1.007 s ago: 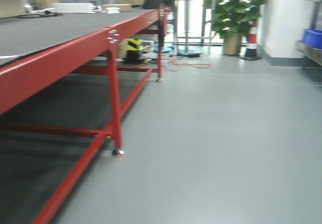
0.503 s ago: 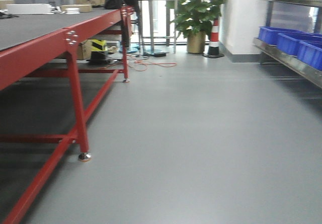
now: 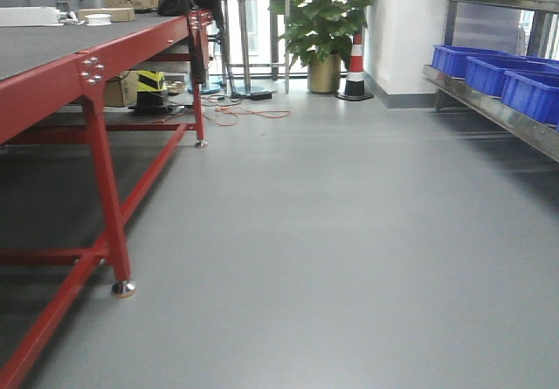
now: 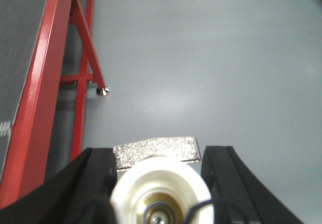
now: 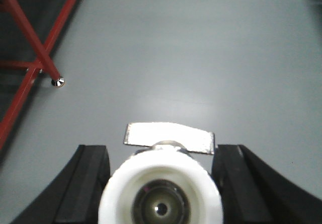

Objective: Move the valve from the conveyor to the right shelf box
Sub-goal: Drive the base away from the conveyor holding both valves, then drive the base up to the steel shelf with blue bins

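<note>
- White valve (image 4: 161, 188) clamped between the left gripper (image 4: 160, 157) jaws.
- Second valve (image 5: 160, 196) clamped in the right gripper (image 5: 161, 154).
- Blue boxes (image 3: 533, 92) on the shelf (image 3: 489, 111).

My left-hand valve (image 4: 160, 191) and right-hand valve (image 5: 160, 196) are both blurred, lower halves cut off at six o'clock.

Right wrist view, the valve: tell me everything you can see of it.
The valve shows end-on: a round white body, plastic by its look, with a dark bore and a small metallic centre. Beyond it juts a flat silvery metal handle, roughly level across the picture. The black fingers of the right gripper flank it on both sides, holding it clear above the grey floor. Its lower edge is cut off by the frame.
</note>
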You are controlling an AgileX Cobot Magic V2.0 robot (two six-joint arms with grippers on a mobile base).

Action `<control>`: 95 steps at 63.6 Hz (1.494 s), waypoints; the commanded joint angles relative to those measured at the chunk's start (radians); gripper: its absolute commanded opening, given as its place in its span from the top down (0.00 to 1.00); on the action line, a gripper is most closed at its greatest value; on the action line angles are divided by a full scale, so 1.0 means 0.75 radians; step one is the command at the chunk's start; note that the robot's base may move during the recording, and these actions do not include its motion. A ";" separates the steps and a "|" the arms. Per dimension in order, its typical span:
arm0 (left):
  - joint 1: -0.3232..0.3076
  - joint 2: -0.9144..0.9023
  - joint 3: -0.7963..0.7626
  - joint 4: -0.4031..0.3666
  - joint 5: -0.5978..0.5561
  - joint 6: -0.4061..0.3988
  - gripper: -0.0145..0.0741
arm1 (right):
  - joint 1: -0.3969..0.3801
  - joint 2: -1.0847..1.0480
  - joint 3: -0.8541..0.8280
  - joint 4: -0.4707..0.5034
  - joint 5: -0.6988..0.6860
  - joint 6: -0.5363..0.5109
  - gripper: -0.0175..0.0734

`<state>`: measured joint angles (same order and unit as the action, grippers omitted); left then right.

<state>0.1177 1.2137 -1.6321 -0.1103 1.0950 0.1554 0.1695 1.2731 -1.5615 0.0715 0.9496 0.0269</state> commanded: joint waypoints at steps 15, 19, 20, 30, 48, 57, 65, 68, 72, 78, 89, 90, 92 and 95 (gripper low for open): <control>-0.003 -0.010 -0.012 -0.012 -0.059 -0.011 0.96 | 0.001 -0.022 -0.027 -0.014 -0.091 0.000 0.98; -0.003 -0.010 -0.012 -0.012 -0.059 -0.011 0.96 | 0.001 -0.022 -0.027 -0.014 -0.091 0.000 0.98; -0.003 -0.010 -0.012 -0.012 -0.059 -0.011 0.96 | 0.001 -0.022 -0.027 -0.014 -0.091 0.000 0.98; -0.003 -0.010 -0.012 -0.012 -0.059 -0.011 0.96 | 0.001 -0.022 -0.027 -0.014 -0.091 0.000 0.98; -0.003 -0.010 -0.012 -0.012 -0.059 -0.011 0.96 | 0.001 -0.022 -0.027 -0.014 -0.091 0.000 0.98; -0.003 -0.010 -0.012 -0.012 -0.059 -0.011 0.96 | 0.001 -0.022 -0.027 -0.014 -0.091 0.000 0.98; -0.003 -0.010 -0.012 -0.012 -0.059 -0.011 0.96 | 0.001 -0.022 -0.027 -0.014 -0.091 0.000 0.98; -0.003 -0.010 -0.012 -0.012 -0.059 -0.011 0.96 | 0.001 -0.022 -0.027 -0.014 -0.091 0.000 0.98; -0.003 -0.010 -0.012 -0.012 -0.059 -0.011 0.96 | 0.001 -0.022 -0.027 -0.014 -0.091 0.000 0.98; -0.003 -0.010 -0.012 -0.012 -0.059 -0.011 0.96 | 0.001 -0.022 -0.027 -0.014 -0.091 0.000 0.98; -0.003 -0.010 -0.012 -0.012 -0.059 -0.011 0.96 | 0.001 -0.022 -0.027 -0.014 -0.091 0.000 0.98; -0.003 -0.010 -0.012 -0.012 -0.059 -0.011 0.96 | 0.001 -0.022 -0.027 -0.014 -0.091 0.000 0.98; -0.003 -0.010 -0.012 -0.012 -0.059 -0.011 0.96 | 0.001 -0.022 -0.027 -0.014 -0.091 0.000 0.98; -0.003 -0.010 -0.012 -0.012 -0.059 -0.011 0.96 | 0.001 -0.022 -0.027 -0.014 -0.091 0.000 0.98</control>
<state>0.1177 1.2137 -1.6321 -0.1069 1.0950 0.1554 0.1695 1.2731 -1.5615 0.0715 0.9459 0.0269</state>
